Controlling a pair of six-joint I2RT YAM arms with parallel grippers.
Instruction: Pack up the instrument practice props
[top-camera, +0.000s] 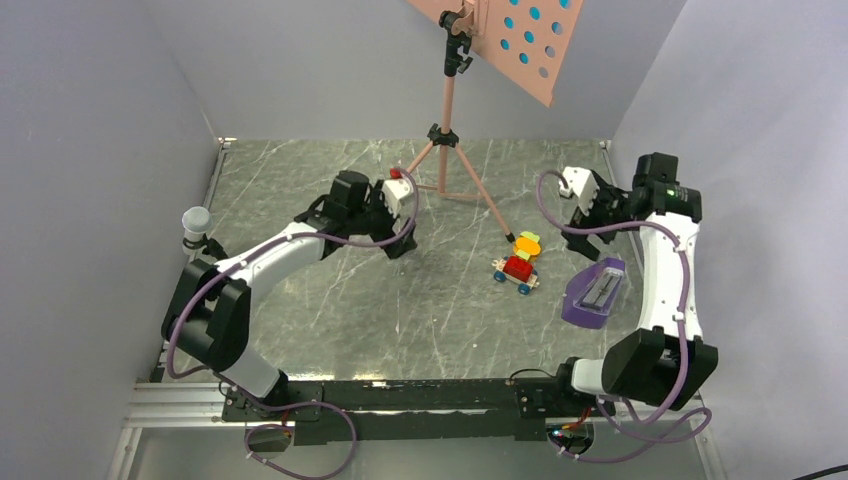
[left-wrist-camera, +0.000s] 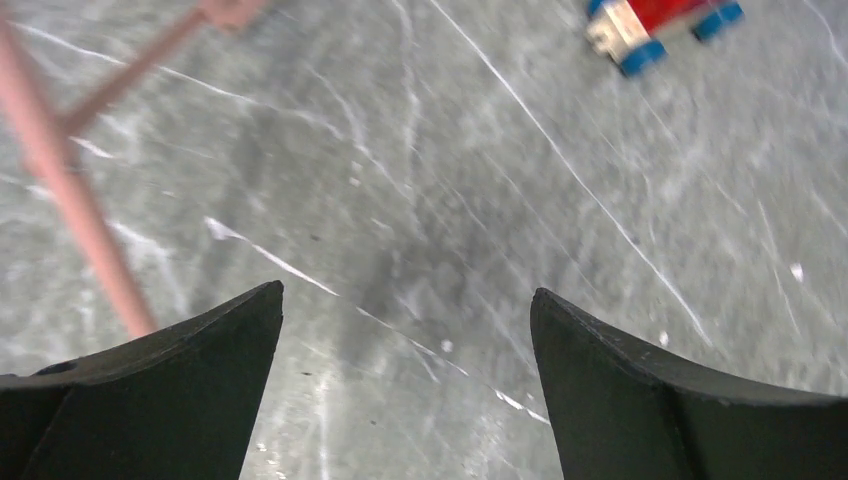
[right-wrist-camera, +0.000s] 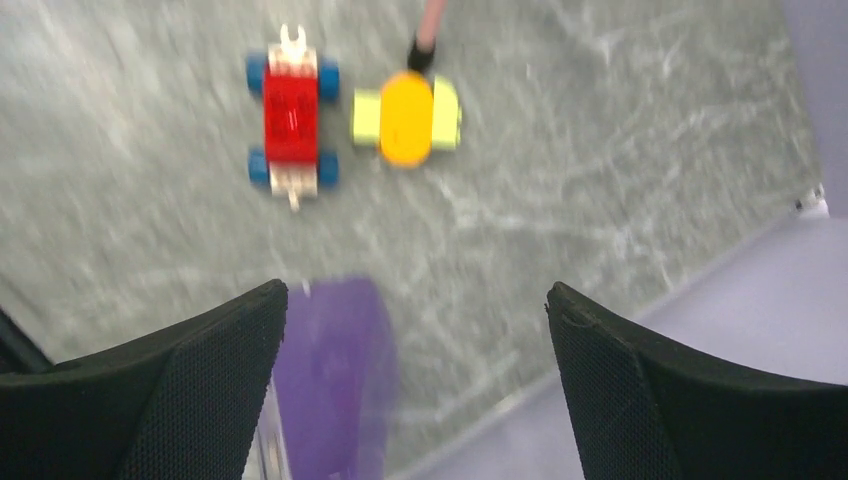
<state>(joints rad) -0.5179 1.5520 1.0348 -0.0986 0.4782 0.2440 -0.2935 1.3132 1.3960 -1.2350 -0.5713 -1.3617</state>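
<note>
- Two grippers of mine stand spread wide with nothing between the fingers. My left gripper hangs over bare grey marble table, and my right gripper hangs over the table's right side.
- Nearest to my bases, the purple metronome lies on the table close to the right wall, beside my right forearm. My right gripper is just past it in the overhead view.
- From the right wrist the metronome is a blurred purple shape under the finger on that view's left. It reaches a little into the gap and is not gripped.
- Farther out, between my two grippers and closer to the right one, the red toy car sits on its blue wheels. The yellow-orange toy lies just beside it on the far side. Both are in front of my open right fingers.
- One black-tipped foot of the salmon-pink music stand comes down just beside the yellow-orange toy.
- My left gripper is near the stand's spread legs, on their near left side. From the left wrist one pink leg slants down past the finger on that view's left. I cannot tell whether it touches that finger.
- Farthest back, the stand is upright at the middle of the table's far edge. Its perforated desk is tilted at the top, and cyan shows through the holes. Both grippers are well apart from the desk.
</note>
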